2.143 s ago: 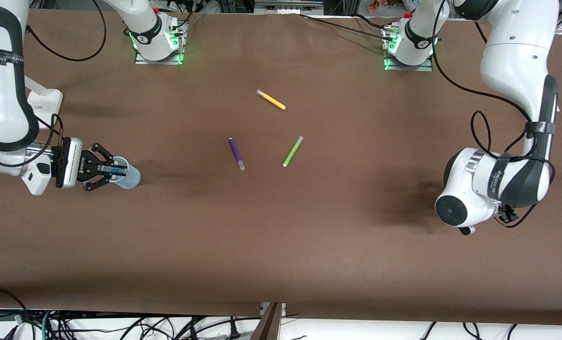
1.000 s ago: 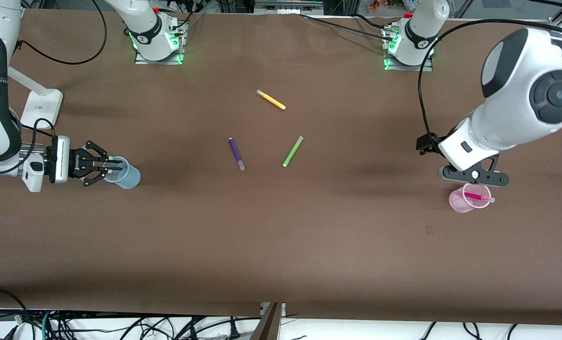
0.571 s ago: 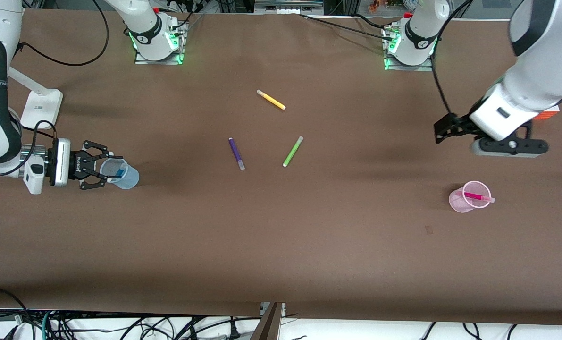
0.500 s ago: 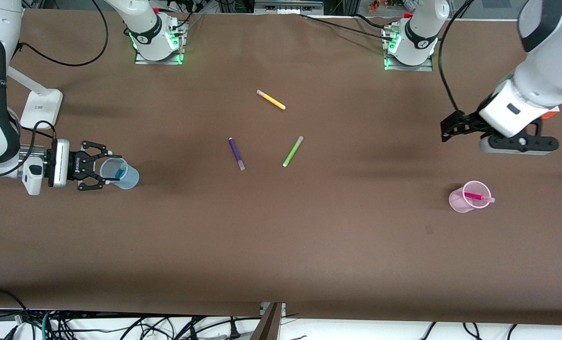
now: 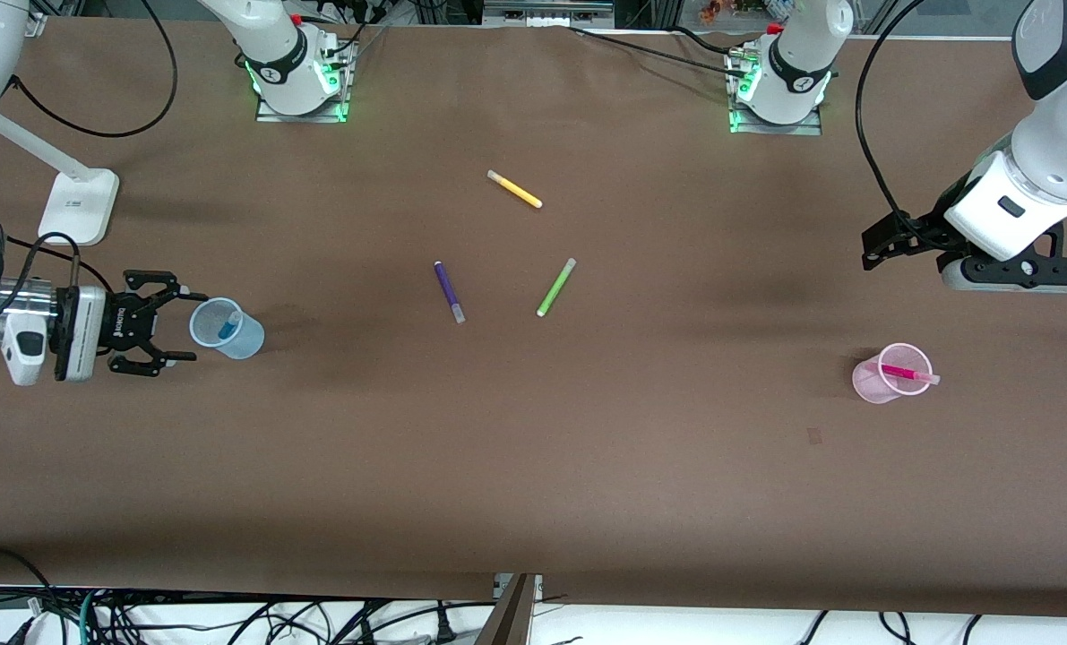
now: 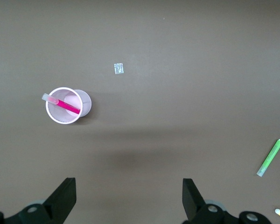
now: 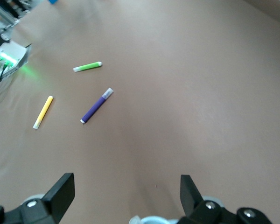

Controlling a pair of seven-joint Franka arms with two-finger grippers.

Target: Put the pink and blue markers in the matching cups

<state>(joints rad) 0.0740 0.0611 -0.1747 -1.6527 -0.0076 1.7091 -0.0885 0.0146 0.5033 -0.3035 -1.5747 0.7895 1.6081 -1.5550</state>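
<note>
Your worktop (image 5: 533, 466) was covered in plain brown sheeting, with cables (image 5: 228, 618) hanging below its front edge. The blue marker (image 5: 226, 328) stood in the pale blue cup (image 5: 227, 329) near the right arm's end; the right end effector (image 5: 167, 326) hung just beside it, fingers spread. The pink marker (image 5: 906, 373) leaned in the pink cup (image 5: 891, 374) near the left arm's end, where the left end effector (image 6: 128, 200) hung with fingers spread. Purple (image 5: 449, 291), green (image 5: 555, 287) and yellow (image 5: 514, 189) pens lay mid-worktop.
</note>
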